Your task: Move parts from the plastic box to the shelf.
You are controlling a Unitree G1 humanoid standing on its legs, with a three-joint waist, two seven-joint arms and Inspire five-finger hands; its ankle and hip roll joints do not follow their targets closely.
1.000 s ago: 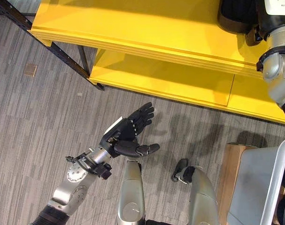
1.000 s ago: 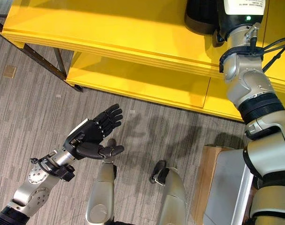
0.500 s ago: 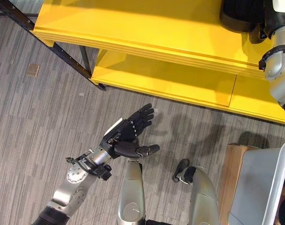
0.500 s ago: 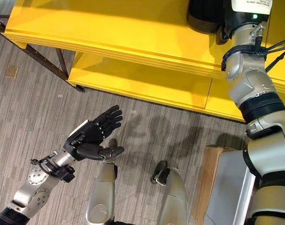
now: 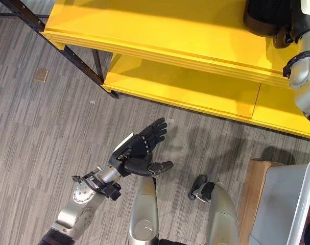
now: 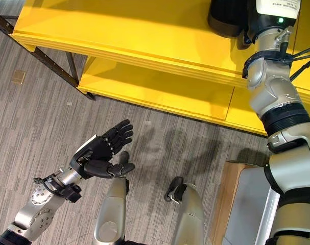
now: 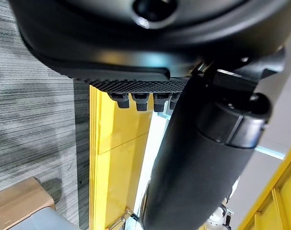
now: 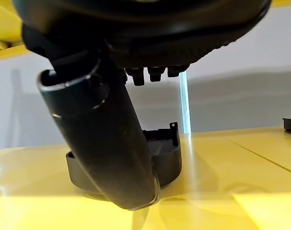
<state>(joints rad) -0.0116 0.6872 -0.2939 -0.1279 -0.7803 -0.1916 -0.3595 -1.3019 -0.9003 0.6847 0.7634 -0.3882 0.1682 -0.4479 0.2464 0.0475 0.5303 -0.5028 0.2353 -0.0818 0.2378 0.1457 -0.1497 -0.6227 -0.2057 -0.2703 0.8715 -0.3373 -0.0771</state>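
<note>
From my head, my left hand (image 5: 139, 148) hangs open and empty over the floor in front of the yellow shelf (image 5: 160, 30), kept clear while my right arm reaches up to the shelf's top board, where a dark part (image 6: 227, 18) sits, cut off by the frame edge, and my right hand is hidden there. My left wrist looks past straight fingers along the shelf's edge. My right wrist shows my right hand (image 8: 111, 143) with fingers straight and loose, thumb in front of the part (image 8: 159, 160) resting on the shelf, so I judge it set down; whether the thumb touches it I cannot tell.
</note>
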